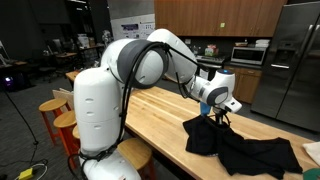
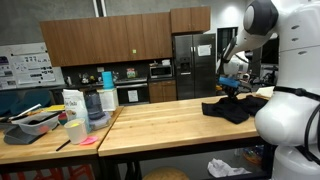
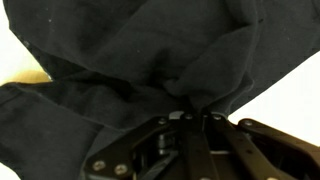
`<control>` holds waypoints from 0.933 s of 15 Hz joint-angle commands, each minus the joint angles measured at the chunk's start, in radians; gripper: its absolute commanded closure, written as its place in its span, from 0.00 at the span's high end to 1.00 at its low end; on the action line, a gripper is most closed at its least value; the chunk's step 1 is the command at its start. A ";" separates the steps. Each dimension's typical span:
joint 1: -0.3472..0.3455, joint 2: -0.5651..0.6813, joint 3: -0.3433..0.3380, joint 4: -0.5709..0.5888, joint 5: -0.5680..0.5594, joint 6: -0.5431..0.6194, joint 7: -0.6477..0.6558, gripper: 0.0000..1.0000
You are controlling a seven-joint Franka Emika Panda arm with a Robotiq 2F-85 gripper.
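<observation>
A black cloth garment (image 1: pixel 240 146) lies crumpled on the wooden table (image 1: pixel 160 115) in both exterior views. My gripper (image 1: pixel 218 113) is shut on a pinch of the black cloth and lifts that part into a peak. In the wrist view the fingers (image 3: pixel 188 118) are pressed together with a fold of the black cloth (image 3: pixel 130 60) caught between them. The cloth fills most of that view and hides the table beneath.
Round wooden stools (image 1: pixel 62 118) stand along the table's side. A second table holds a carton (image 2: pixel 72 103), cups and a tray (image 2: pixel 35 122). A steel fridge (image 2: pixel 192 65) and dark cabinets stand behind. A white object (image 1: pixel 313 152) lies at the table's far corner.
</observation>
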 commanded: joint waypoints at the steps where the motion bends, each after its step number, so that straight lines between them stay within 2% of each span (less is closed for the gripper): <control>1: 0.002 -0.001 0.000 0.006 -0.011 -0.002 0.002 0.02; 4: 0.016 0.001 0.005 0.026 -0.066 -0.010 0.007 0.02; 10: 0.065 0.010 0.029 0.081 -0.257 -0.060 -0.004 0.02; 12: 0.081 0.015 0.046 0.098 -0.283 -0.058 -0.018 0.02; 14: 0.093 0.020 0.069 0.104 -0.256 -0.027 -0.051 0.02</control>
